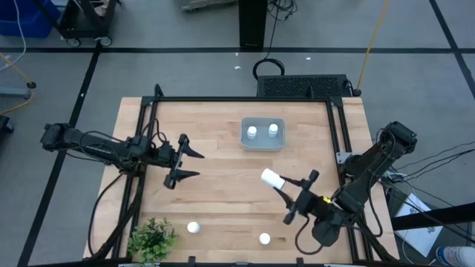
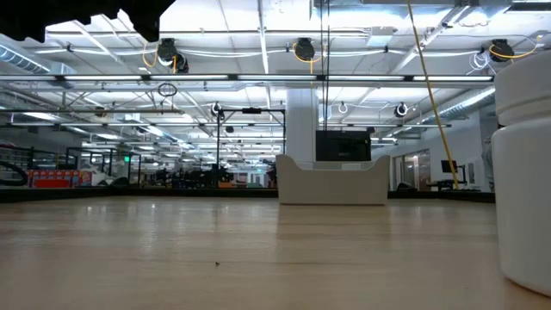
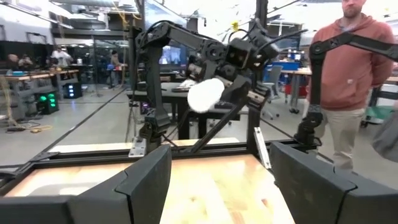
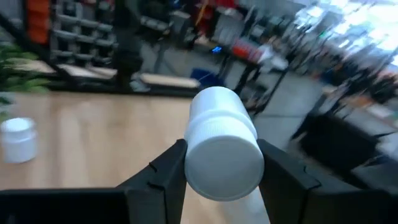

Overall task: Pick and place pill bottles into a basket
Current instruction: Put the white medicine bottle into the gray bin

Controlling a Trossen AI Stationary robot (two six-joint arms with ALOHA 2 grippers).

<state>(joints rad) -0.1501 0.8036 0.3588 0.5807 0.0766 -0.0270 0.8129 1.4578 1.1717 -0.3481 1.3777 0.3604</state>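
The basket [image 1: 262,143] sits far of the table's middle with two pill bottles [image 1: 252,132] [image 1: 273,129] upright inside; it also shows in the low view [image 2: 331,181]. My right gripper [image 1: 279,183] is shut on a third pill bottle [image 1: 271,178] above the table, on the near side of the basket. Two more bottles [image 1: 194,228] [image 1: 265,239] stand on the table near its front edge; one looms at the low view's right edge [image 2: 525,172]. My left gripper [image 1: 194,164] hovers open at the table's left, holding nothing. My right gripper pinches the pill bottle at its cap end [image 4: 224,158], one finger [image 4: 163,171] on each side. The fingers reach in roughly level from the table's near right. The bottle lies on its side along the fingers, its body [image 1: 269,176] sticking out past them, lifted clear of the table.
A small green plant [image 1: 152,239] stands at the near left corner. A black frame [image 1: 245,99] edges the table's far and side borders. A person in a red hoodie [image 3: 348,68] stands beyond the table's right side. Bare wood lies between the basket and the near bottles.
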